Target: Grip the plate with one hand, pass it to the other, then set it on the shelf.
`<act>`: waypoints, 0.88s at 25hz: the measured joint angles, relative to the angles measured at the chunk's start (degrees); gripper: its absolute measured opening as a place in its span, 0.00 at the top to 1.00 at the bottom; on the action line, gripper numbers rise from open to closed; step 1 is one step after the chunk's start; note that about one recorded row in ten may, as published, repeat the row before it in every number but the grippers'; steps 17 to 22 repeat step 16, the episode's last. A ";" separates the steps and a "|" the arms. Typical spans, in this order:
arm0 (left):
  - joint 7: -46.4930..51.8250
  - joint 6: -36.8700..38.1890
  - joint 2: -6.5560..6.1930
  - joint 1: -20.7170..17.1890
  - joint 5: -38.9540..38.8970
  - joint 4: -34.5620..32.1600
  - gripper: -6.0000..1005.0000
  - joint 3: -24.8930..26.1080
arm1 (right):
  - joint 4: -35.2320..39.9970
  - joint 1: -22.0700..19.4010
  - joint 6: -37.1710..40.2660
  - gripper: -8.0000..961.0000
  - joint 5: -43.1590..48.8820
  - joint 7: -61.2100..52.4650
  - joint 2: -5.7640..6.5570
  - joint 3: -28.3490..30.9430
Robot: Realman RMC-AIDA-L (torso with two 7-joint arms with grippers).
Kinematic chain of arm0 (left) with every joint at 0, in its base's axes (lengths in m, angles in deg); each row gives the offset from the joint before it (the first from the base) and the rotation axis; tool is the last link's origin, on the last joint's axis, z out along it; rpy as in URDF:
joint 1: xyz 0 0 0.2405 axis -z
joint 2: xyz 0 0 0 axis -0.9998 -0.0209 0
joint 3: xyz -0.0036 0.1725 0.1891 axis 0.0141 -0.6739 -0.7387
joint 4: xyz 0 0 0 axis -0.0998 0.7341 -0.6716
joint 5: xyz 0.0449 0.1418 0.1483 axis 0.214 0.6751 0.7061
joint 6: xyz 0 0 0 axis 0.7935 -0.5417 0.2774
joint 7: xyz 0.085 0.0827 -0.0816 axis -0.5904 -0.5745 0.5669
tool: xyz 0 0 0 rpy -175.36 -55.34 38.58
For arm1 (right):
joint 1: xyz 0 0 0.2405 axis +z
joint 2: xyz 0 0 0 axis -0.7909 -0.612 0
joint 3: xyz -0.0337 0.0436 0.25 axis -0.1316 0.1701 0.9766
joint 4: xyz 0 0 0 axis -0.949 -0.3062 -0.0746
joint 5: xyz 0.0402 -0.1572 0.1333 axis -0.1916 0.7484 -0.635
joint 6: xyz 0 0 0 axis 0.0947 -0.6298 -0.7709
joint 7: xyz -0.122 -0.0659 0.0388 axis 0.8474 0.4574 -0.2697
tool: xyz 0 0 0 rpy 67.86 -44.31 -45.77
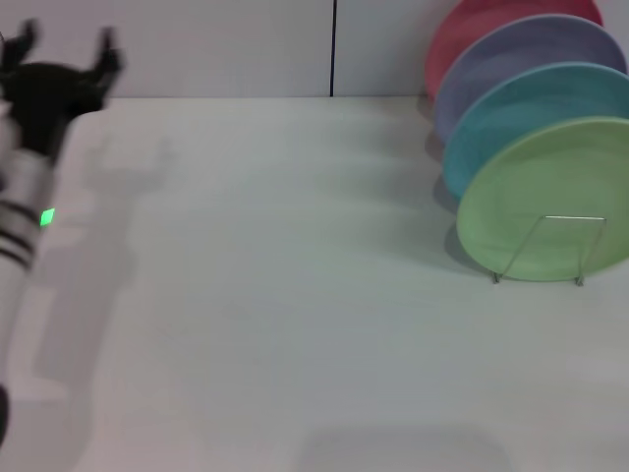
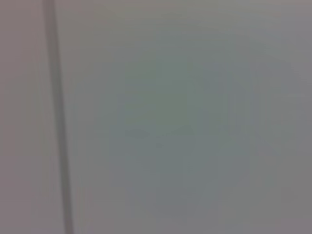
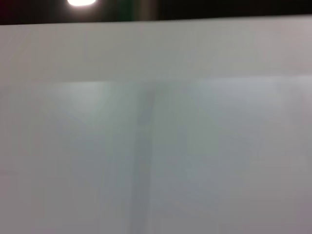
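Observation:
The light-green plate (image 1: pixel 550 197) stands upright at the front of the wire shelf (image 1: pixel 550 251) on the table's right side in the head view. My left gripper (image 1: pixel 64 51), black on a silver-white arm with a green light, is raised at the far left near the back wall, far from the plate; its fingers are spread open with nothing between them. My right gripper is out of view. Both wrist views show blank wall and surface, the right one also a dark space and a bright lamp above the wall's top edge.
Behind the green plate in the same rack stand a light-blue plate (image 1: pixel 521 108), a lavender plate (image 1: pixel 511 54) and a pink plate (image 1: pixel 462 29). The white table (image 1: pixel 295 295) spreads across the middle and front. A dark vertical seam (image 1: pixel 333 47) runs down the back wall.

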 joint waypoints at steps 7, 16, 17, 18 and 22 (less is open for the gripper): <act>3.30 6.26 0.02 -0.06 -0.07 -8.70 0.15 2.60 | -26.64 0.44 1.44 0.45 -7.13 11.32 -0.41 12.83; 2.78 6.20 -0.05 -0.23 0.13 -10.54 0.15 3.59 | -33.17 -2.04 1.33 0.45 -7.36 14.78 -0.54 14.86; 2.78 6.20 -0.05 -0.23 0.13 -10.54 0.15 3.59 | -33.17 -2.04 1.33 0.45 -7.36 14.78 -0.54 14.86; 2.78 6.20 -0.05 -0.23 0.13 -10.54 0.15 3.59 | -33.17 -2.04 1.33 0.45 -7.36 14.78 -0.54 14.86; 2.78 6.20 -0.05 -0.23 0.13 -10.54 0.15 3.59 | -33.17 -2.04 1.33 0.45 -7.36 14.78 -0.54 14.86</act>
